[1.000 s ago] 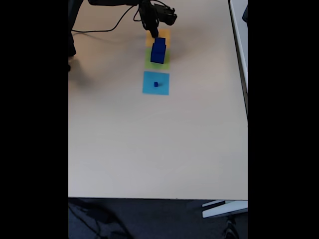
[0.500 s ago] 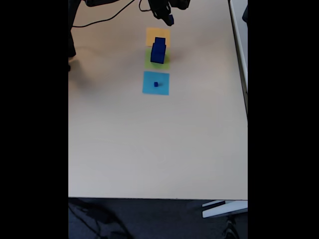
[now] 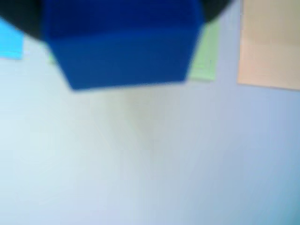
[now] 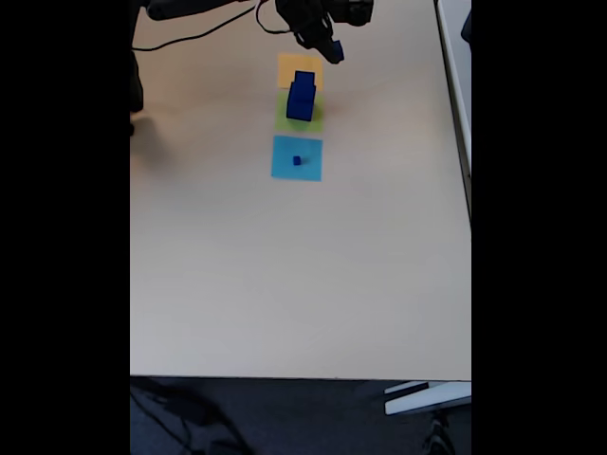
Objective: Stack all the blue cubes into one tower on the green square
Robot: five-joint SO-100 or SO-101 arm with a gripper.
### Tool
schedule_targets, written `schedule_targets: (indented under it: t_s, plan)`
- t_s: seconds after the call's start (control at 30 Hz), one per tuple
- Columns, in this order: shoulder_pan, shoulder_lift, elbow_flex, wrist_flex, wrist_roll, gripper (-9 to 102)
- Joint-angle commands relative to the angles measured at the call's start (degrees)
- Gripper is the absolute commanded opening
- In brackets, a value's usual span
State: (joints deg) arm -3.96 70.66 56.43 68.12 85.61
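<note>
In the fixed view, near the top centre of the frame, two blue cubes [image 4: 302, 96] stand stacked on the green square [image 4: 300, 114]. The small cube [image 4: 297, 161] sits just below on the light-blue square [image 4: 296, 157]. The gripper [image 4: 331, 47] hangs upper right of the stack; its jaws are nearly closed, holding a blue cube.

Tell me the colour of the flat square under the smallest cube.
Light blue: the flat paper-like square under the tiny dark blue cube, clearest in the fixed view.
</note>
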Motion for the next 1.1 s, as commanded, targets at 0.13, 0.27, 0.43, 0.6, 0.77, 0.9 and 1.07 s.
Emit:
schedule_targets:
  t_s: [0.13, 0.27, 0.43, 0.6, 0.77, 0.9, 1.07]
  plan:
    - [0.09, 6.68, -2.11, 5.62, 4.57, 0]
    - [-0.18, 6.68, -2.11, 7.38, 6.68, 0]
    - [-0.44, 6.68, -0.26, 8.88, 9.76, 0]
    - [-0.09, 6.50, 0.79, 9.14, 11.87, 0]
    - [-0.79, 6.50, 3.25, 9.32, 15.56, 0]
    - [-0.70, 6.24, 3.69, 9.67, 15.73, 0]
    - [-0.18, 6.24, 4.31, 9.76, 14.77, 0]
